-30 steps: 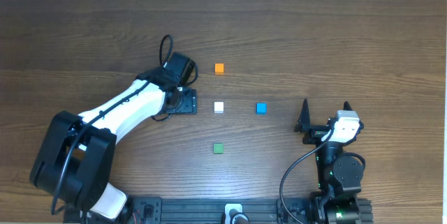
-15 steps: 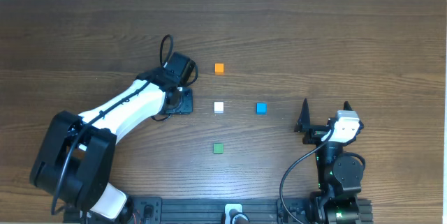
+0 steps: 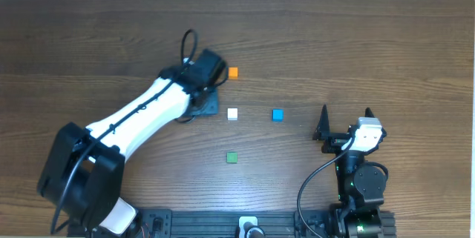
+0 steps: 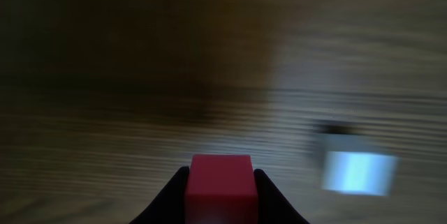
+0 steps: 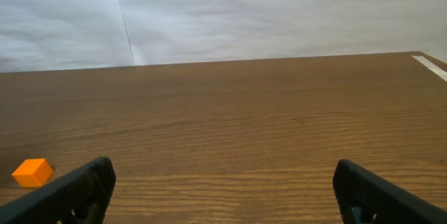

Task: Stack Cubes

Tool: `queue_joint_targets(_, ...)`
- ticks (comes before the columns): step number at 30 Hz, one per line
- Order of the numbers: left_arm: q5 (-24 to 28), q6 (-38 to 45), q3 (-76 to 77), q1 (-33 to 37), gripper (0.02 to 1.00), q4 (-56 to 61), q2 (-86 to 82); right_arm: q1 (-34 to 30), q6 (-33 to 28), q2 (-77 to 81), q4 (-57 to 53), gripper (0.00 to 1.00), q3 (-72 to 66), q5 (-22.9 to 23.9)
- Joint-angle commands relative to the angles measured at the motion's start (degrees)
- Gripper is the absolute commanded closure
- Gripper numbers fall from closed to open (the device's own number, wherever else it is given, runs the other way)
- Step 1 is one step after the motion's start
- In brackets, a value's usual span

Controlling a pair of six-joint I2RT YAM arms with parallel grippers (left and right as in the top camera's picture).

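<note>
Left wrist view: left gripper (image 4: 221,195) clamped on red cube (image 4: 219,174) by its side faces, just left of white cube (image 4: 360,172) — prob. light, rigid, smooth-sided, so grip centred w/ modest squeeze — right gripper (image 3: 346,121) fingers apart, near right.

Dark wood-grain table (image 3: 356,30), white wall (image 5: 279,15) behind it

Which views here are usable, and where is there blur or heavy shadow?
Left wrist view: table and white cube smeared sideways, dark shadow over part of the wood; only the red cube in the left pincer reads clean. Top view: evenly lit, crisp. Right wrist view: clear, orange cube distinct.
</note>
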Motion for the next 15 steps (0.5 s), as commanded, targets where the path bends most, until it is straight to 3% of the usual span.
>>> queue_joint_targets(1, -2.29, -6.86, 7.63, -5.77, 0.871, -2.23, -1.07, -0.37, -0.09, -0.42, -0.02, 0.009, -0.44, -0.28)
queue_joint_targets(15, -2.49, -11.28, 8.15, -10.69, 0.873, -0.48, 4.09, -0.37, -0.09, -0.42, -0.02, 0.007, -0.44, -0.26)
